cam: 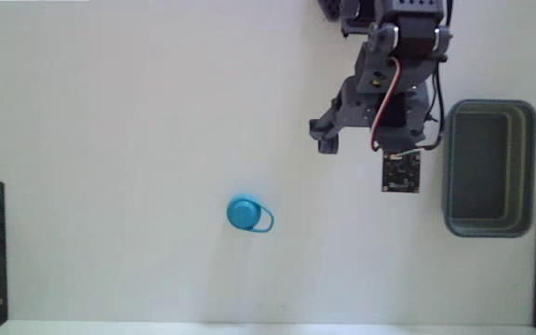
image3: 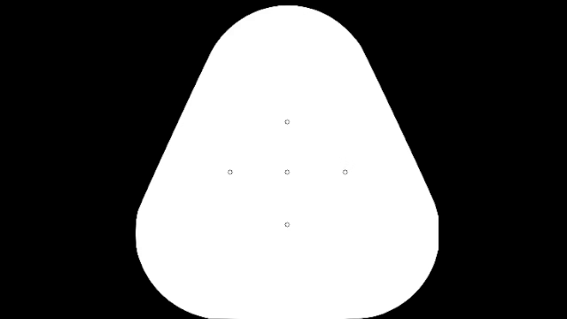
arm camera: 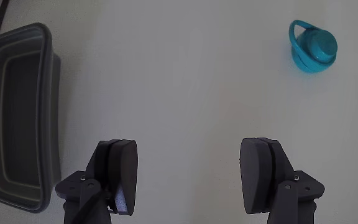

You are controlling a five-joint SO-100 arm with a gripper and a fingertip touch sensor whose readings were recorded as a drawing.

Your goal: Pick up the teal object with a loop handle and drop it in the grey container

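Teal cup [cam: 244, 213] was seen on the white table [cam: 110, 140], well apart from the grey bin [cam: 489, 167], its loop handle pointing right in the fixed view. The gripper [arm camera: 188, 171] was spread wide, empty.

Bright even light, faint soft shadows, fixed view washed out, slightly soft

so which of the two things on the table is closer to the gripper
The grey container, just right of the open gripper in the fixed view. The teal object with a loop handle lies farther off, lower left.
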